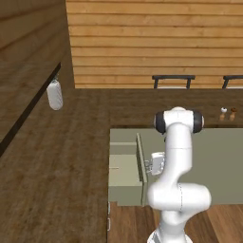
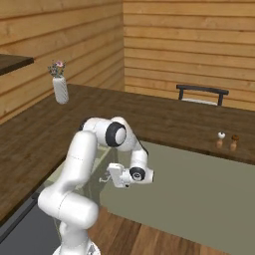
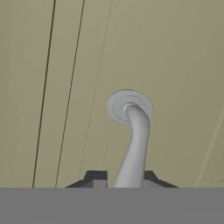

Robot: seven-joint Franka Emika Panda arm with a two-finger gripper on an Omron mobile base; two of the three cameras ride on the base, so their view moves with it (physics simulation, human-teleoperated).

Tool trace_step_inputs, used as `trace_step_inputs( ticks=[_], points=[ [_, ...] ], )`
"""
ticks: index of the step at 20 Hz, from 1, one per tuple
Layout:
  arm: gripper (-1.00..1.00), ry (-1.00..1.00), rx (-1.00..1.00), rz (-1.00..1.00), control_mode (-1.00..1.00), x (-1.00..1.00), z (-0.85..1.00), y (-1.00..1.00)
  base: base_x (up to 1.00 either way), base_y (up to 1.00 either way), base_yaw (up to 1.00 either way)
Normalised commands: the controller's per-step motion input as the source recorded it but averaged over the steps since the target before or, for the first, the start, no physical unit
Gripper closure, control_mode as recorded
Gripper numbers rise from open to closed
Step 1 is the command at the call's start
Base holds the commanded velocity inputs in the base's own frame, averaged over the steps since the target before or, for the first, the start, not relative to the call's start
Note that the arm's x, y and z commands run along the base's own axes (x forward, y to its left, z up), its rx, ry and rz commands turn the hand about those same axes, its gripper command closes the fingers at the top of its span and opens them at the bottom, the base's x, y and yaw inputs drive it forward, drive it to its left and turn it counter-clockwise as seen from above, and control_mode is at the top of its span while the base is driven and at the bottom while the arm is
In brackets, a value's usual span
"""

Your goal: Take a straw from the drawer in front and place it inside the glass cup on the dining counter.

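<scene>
The sage-green drawer (image 1: 124,176) stands pulled partly out, its pale inside showing in the left base view. My gripper (image 1: 149,164) is at the outer side of its front panel (image 1: 140,161), below the bent white arm. In the hand view the gripper (image 3: 124,179) is shut on the drawer's curved pale handle (image 3: 134,131), which rises between the two dark fingertips (image 3: 95,177) from a round mount on the flat panel. In the right base view the gripper (image 2: 105,179) is low by the drawer. The dark brown dining counter (image 1: 128,107) (image 2: 164,114) lies beyond. I cannot make out the straw, and the glass cup is out of view.
A white vase with flowers (image 1: 54,95) (image 2: 60,89) stands on the brown top at the left. Two small shakers (image 1: 227,113) (image 2: 226,141) sit at the counter's right edge above its green face (image 1: 218,161). Dark stools (image 1: 172,80) (image 2: 201,93) stand behind the counter.
</scene>
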Motion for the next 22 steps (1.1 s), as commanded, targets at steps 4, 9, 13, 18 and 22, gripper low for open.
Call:
trace_step_inputs(
  ticks=[4, 9, 13, 18, 22],
  points=[
    [1.0, 0.0, 0.0, 0.0, -1.0, -0.09, 0.0, -0.95, 0.0, 0.0, 0.0],
    [-1.0, 0.0, 0.0, 0.0, -1.0, -0.02, 0.0, -0.65, 0.0, 0.0, 0.0],
    [-1.0, 0.0, -0.02, 0.0, -1.0, 0.0, 0.0, -0.68, 0.0, 0.0, 0.0],
    [-1.0, -0.01, -0.15, 0.0, -1.0, -0.01, 0.03, -0.81, 0.0, 0.0, 0.0],
    [-1.0, -0.11, -0.27, 0.0, -1.0, -0.21, 0.7, -0.23, 0.0, 0.0, 0.0]
  ],
)
